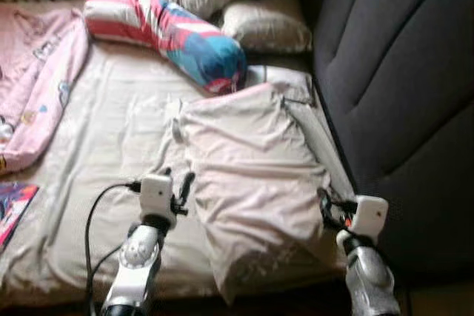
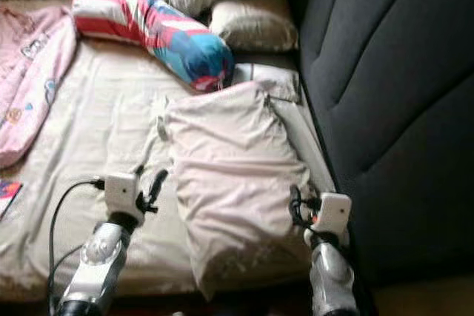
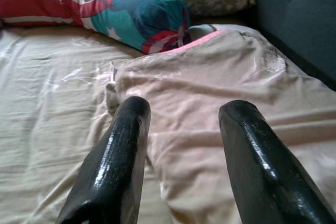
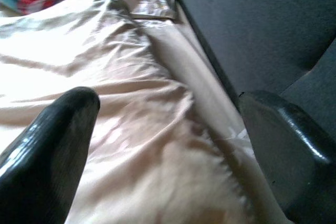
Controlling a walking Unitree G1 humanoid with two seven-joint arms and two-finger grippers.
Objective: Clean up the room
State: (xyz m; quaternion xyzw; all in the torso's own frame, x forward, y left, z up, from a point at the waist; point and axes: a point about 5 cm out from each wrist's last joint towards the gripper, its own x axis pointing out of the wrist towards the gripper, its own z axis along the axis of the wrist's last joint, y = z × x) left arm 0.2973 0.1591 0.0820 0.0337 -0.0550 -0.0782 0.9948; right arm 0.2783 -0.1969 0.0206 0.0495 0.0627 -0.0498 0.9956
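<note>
Landmark: the big beige pillow (image 1: 252, 183), lying flat across the near part of the bed sheet (image 1: 111, 131).

Left gripper (image 1: 182, 192) sits at the pillow's near-left edge, fingers (image 3: 118, 156) spread wide with nothing between them. Right gripper (image 1: 326, 209) is at the pillow's near-right edge, next to the dark upholstered panel (image 1: 400, 72), also spread and empty. One gripper per side reads like the setup for a two-handed lift (my guess: the pillow is too floppy for one pinch). Neither is clamped on fabric yet; contact isn't clear from the wrist views.

Pillow lies skewed, its near corner over the bed edge, so it's likely the thing to be moved.

Just beyond the pillow's far-right corner: a small white folded cloth (image 1: 285, 79), tucked by the panel. Beyond the far-left corner: a red, white and blue bolster (image 1: 170, 31), lying diagonally, its blue end nearly touching the pillow. Behind that, three beige pillows (image 1: 266, 24) are bunched at the head end, probably where this one belongs.

Well left of the pillow: a pink blanket (image 1: 37, 79) is crumpled on the sheet.
</note>
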